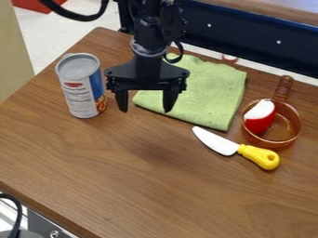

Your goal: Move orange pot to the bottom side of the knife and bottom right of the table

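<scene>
So the pincer [146, 105] is hanging over the wooden surface [149, 186] with its two fingers apart and nothing between them, just in front of the green cloth [208, 88] and to the right of the can [82, 86]. Past the cloth, over on the right, is the translucent orange pot [289, 122], handle pointing to the back, with a red and white toy piece [260, 116] sitting in it. The toy knife with the yellow handle [260, 156] lies just in front of the pot. I'd say we're at the very start, pot not grasped. Next move imo: swing right, get a finger either side of the pot's wall or handle, lift it clear of the knife, then set it down in the near right corner area. As for what's hard to make out, the arm covers part of the cloth, the toy piece blocks some of the pot's inside, and the surface's near right corner is cut off. Can't tell exactly what that red and white thing is.
</scene>
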`<state>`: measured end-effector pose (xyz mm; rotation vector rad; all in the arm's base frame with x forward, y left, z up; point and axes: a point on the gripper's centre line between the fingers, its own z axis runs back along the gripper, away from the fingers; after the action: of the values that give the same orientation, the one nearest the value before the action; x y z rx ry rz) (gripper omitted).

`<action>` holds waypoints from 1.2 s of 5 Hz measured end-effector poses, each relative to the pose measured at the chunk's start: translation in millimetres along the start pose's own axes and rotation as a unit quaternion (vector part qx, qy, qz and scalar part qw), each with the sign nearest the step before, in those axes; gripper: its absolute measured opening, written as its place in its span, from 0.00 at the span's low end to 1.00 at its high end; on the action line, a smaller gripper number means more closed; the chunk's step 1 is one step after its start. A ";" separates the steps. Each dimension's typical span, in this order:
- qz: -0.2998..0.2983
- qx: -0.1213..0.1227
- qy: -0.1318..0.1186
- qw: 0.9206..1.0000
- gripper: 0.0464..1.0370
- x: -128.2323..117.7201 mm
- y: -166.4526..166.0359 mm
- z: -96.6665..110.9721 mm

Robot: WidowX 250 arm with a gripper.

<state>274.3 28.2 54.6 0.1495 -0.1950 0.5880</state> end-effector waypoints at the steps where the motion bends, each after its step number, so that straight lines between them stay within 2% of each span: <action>1: 0.002 0.007 0.011 1.000 0.96 -4.3 1.6 -5.6; 2: 0.051 0.007 0.001 0.999 0.96 -3.2 -11.3 -4.6; 3: 0.122 0.002 0.017 0.992 0.96 -6.1 -30.8 4.5; 4: 0.205 -0.011 0.034 0.978 0.96 -14.8 -56.2 16.9; 5: 0.298 -0.004 0.037 0.954 0.96 -22.7 -79.5 25.6; 6: 0.220 0.019 0.044 0.974 0.96 -35.5 -112.7 25.6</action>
<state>305.3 -88.5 62.1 0.1165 -0.1304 1.0387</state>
